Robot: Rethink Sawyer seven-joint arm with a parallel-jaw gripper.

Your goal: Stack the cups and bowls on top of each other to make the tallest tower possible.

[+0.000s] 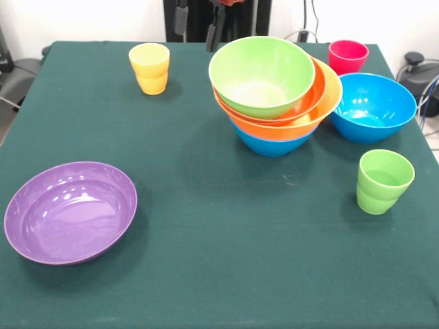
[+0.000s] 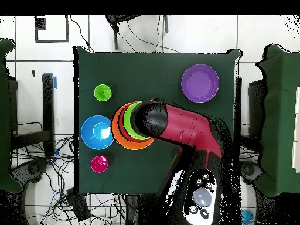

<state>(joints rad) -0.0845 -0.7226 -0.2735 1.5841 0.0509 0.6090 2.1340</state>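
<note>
The tower (image 1: 274,103) stands right of centre and leans. It has a lime green bowl (image 1: 260,75) on top, then an orange-red bowl and a yellow-orange bowl, with a blue bowl (image 1: 274,144) lowest. A second blue bowl (image 1: 374,106) sits alone to its right. The wide purple bowl (image 1: 70,211) is at the near left. The yellow cup (image 1: 149,67), red-pink cup (image 1: 348,56) and light green cup (image 1: 384,180) stand upright and apart. My arm (image 2: 176,126) hangs high over the tower (image 2: 124,126). Only dark parts (image 1: 214,31) show at the front view's top edge.
In the overhead view the purple bowl (image 2: 200,83), green cup (image 2: 102,92), lone blue bowl (image 2: 96,132) and red-pink cup (image 2: 99,164) ring the tower. The yellow cup is hidden under the arm there. The green cloth table (image 1: 226,260) ends close to the cups.
</note>
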